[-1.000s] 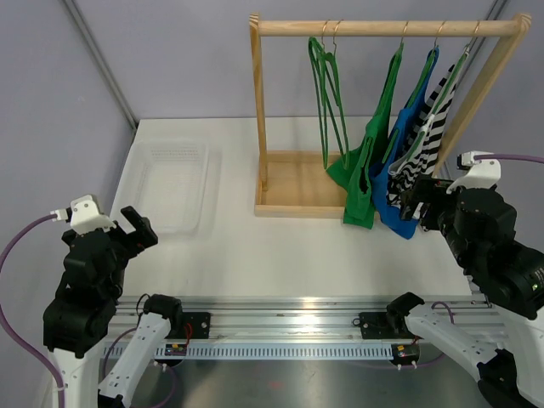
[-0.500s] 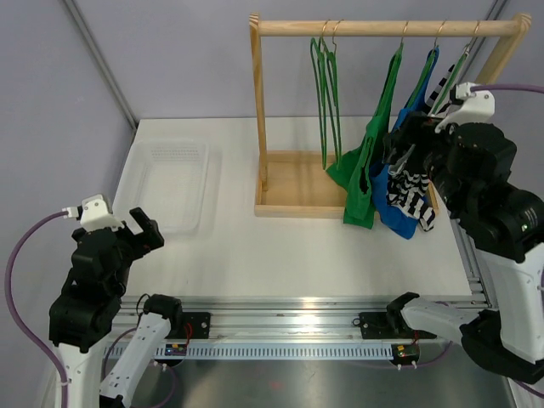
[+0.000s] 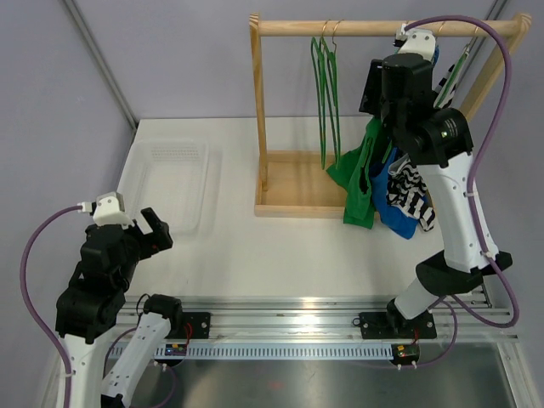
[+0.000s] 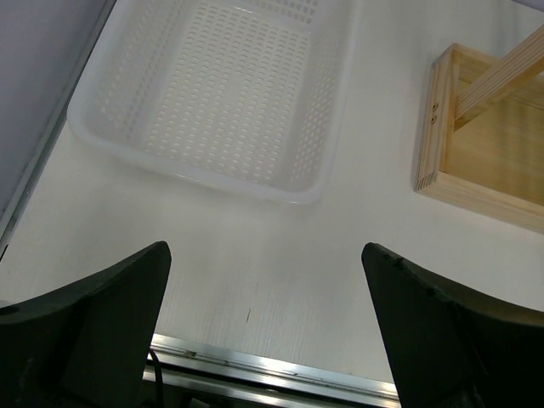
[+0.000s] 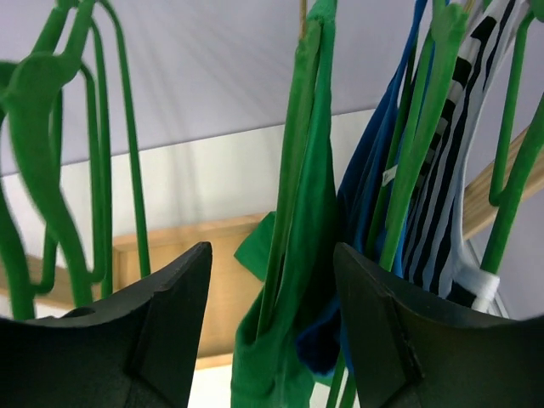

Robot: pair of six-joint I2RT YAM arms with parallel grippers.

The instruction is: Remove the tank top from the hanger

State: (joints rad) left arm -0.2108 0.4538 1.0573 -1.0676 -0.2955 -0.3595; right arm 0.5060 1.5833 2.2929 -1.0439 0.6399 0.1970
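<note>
White plastic made up the basket (image 3: pixel 170 147) that sat on the left side of the table (image 3: pixel 255 246). Just in front of the basket, the left gripper (image 3: pixel 144 234) hung above the bare table top. Its two black fingers were spread wide apart and held nothing. To the right stood a wooden rack (image 3: pixel 382 27) with a rail across the top and a flat tray at the bottom. Two empty green hangers (image 3: pixel 327 93) hung near the left end of the rail. Next along came the green tank top (image 3: pixel 364 183). It hung from the rail, and its lower part drooped down to the front edge of the tray. The right arm was lifted high up by the rail. From its own camera, the right gripper (image 5: pixel 272 255) had one finger on each side of the green tank top. The fingers were apart, with the cloth between them, and they were not squeezing it. Just to the right of the green one hung a blue tank top (image 3: pixel 393 212), close beside it. Last of all hung a black and white striped tank top (image 3: pixel 412 191), close beside the blue one.
</note>
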